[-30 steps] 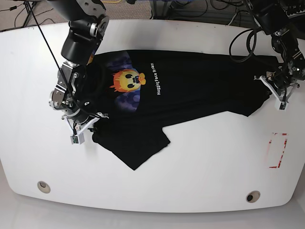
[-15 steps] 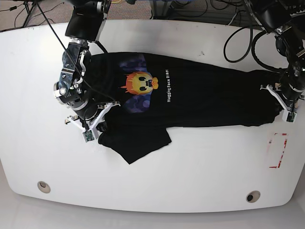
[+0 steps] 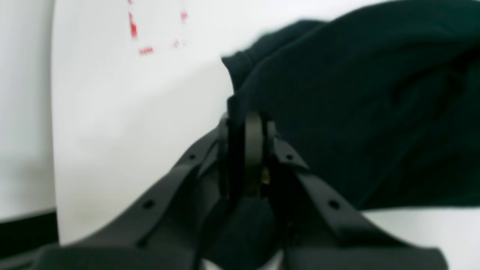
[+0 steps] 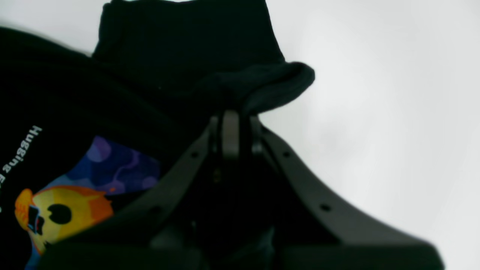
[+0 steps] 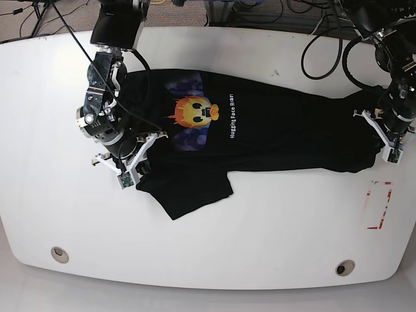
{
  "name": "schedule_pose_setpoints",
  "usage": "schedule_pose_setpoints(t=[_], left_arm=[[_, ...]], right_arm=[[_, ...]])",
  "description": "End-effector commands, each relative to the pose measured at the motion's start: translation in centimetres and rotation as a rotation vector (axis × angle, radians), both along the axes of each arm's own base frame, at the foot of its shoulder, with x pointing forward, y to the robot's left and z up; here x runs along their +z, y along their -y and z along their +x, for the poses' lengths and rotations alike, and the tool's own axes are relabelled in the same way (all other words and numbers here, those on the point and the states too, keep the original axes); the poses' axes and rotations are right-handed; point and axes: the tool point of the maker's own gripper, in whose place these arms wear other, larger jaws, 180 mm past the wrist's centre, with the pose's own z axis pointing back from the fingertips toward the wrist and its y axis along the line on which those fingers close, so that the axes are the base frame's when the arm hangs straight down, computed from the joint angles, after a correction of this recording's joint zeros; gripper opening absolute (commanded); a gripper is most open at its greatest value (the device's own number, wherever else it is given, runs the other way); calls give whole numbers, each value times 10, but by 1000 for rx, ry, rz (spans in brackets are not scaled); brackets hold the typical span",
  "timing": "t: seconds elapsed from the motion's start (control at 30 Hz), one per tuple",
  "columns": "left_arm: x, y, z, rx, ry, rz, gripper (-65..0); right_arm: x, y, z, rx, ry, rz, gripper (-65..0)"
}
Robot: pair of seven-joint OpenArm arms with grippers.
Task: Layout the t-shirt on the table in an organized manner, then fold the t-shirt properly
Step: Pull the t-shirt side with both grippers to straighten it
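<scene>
The black t-shirt (image 5: 273,130) has small white words right beside its yellow face (image 5: 193,112). The words (image 5: 232,115) start with "Hugging Face"; the last word is too small to read. The right wrist view shows only "Hugging" and the start of "Face".

Black t-shirt (image 5: 273,133) stretched sideways, print up, on white table (image 5: 260,234)
</scene>
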Motion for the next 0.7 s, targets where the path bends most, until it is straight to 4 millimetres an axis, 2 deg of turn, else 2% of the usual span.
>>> schedule_pose_setpoints(t=[0.0, 0.37, 0.57, 0.67], left_arm=[[34, -6, 10, -5, 104, 44, -650], [57, -11, 18, 14, 160, 69, -650], [80, -15, 35, 36, 201, 78, -650], [92, -16, 43, 43, 227, 79, -650]], right_arm=[[27, 1, 12, -2, 87, 3, -650], [59, 3, 21, 0, 145, -36, -650], [84, 4, 33, 0, 209, -48, -650], [97, 12, 40, -5, 239, -80, -648]])
